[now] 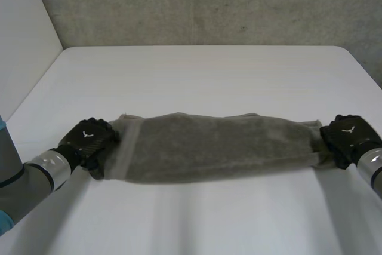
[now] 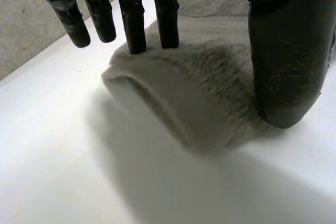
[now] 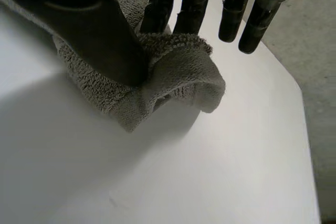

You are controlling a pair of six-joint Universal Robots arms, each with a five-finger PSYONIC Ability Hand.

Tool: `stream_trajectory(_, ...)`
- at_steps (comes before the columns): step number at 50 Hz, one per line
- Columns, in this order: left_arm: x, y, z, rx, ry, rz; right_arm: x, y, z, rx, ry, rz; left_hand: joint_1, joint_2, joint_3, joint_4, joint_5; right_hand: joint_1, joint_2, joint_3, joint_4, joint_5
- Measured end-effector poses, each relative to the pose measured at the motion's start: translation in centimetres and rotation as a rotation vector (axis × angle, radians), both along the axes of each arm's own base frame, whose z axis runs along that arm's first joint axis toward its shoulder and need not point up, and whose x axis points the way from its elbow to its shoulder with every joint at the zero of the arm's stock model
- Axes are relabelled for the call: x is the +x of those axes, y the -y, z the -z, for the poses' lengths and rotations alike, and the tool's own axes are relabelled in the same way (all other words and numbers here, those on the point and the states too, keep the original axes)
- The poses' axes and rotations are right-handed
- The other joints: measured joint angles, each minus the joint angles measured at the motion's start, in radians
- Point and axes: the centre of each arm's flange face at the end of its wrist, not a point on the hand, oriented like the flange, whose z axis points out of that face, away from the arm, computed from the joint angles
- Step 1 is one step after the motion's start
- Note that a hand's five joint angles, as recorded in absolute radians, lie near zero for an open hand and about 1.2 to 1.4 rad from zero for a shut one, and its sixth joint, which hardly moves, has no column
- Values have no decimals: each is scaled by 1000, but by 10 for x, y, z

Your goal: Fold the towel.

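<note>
Item: grey towel (image 1: 215,147), drawn out lengthwise into a long band across the near part of the white desk (image 1: 203,70), one end at each hand. Upper layer doubled over; lighter strip shows at the left end.

Left hand (image 1: 89,138): at towel's left end. Wrist view: thumb set on the upper side of the cloth, two fingers (image 2: 131,24) well apart from it on the far side, the others straight & off the cloth. Cloth not pinched btwn thumb & fingers. Towel edge (image 2: 157,93) curls up clear of the desk here, shadow under it.

Right hand (image 1: 346,135): at towel's right end. Wrist view: thumb presses a bunched corner (image 3: 173,77) against two fingers (image 3: 157,9); firm pinch. Remaining fingers straight, not touching. Corner hangs just above the desk.

Cannot tell if the towel's ctr rests on the desk
</note>
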Motion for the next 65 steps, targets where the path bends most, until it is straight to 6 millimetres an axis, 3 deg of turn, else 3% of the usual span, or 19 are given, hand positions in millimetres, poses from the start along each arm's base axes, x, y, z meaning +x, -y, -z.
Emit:
stream_trajectory(3, -1, -1, 1, 2, 0, 3, -5, 3, 0, -3, -26, -3, 0, 0, 0, 0, 0, -127, -91, 0, 0, -113)
stream_trajectory(8, -3, -4, 0, 4, 0, 10, -8, 1, 2, 18, -17, 6, 0, 1, 0, 0, 0, -654, -619, 0, 0, -670)
stream_trajectory(11, -4, -7, -2, 3, -1, 16, -6, -2, 0, 21, 13, 14, 0, 1, 0, 0, 0, -856, -799, 0, 0, -888)
stream_trajectory(14, -6, -11, -5, 1, -5, 21, -3, -7, -5, 15, 46, 19, 0, 1, 0, 0, 0, -888, -825, 0, 0, -924)
stream_trajectory(22, -13, -24, -12, -9, -13, 50, -2, -15, -16, -10, 83, 26, 7, 5, 0, 0, 3, -888, -825, 0, 0, -924)
stream_trajectory(28, -19, -29, -10, -8, -14, 78, -4, -18, -15, -5, 85, 31, 232, 221, 0, 0, 201, -888, -825, 0, 0, -922)
stream_trajectory(33, -21, -27, -2, 9, -12, 86, -7, -19, -11, 5, 85, 38, 261, 247, 0, 0, 228, -888, -825, 0, 0, -915)
stream_trajectory(35, -21, -25, 2, 20, -7, 84, -10, -18, -9, 10, 86, 46, 346, 336, 0, 0, 316, -887, -824, 0, 0, -903)
stream_trajectory(39, -19, -20, 8, 32, -1, 76, -15, -15, -3, 29, 94, 56, 736, 750, 0, 0, 728, -865, -806, 0, 0, -842)
stream_trajectory(41, -18, -18, 9, 32, 1, 70, -16, -13, 1, 39, 98, 58, 803, 805, 0, 0, 823, -825, -765, 0, 0, -805)
stream_trajectory(48, -9, -5, 4, 6, -1, 36, -21, -5, 12, 48, 104, 66, 819, 806, 0, 0, 836, -664, -605, 0, 0, -653)
stream_trajectory(60, 12, 5, -7, -16, -12, -34, -24, 5, 18, 35, 104, 69, 824, 806, 0, 0, 836, -138, -77, 0, 0, -139)
stream_trajectory(65, 17, 6, -8, -13, -13, -53, -25, 7, 16, 28, 105, 72, 824, 806, 0, 0, 836, -170, -109, 0, 0, -160)
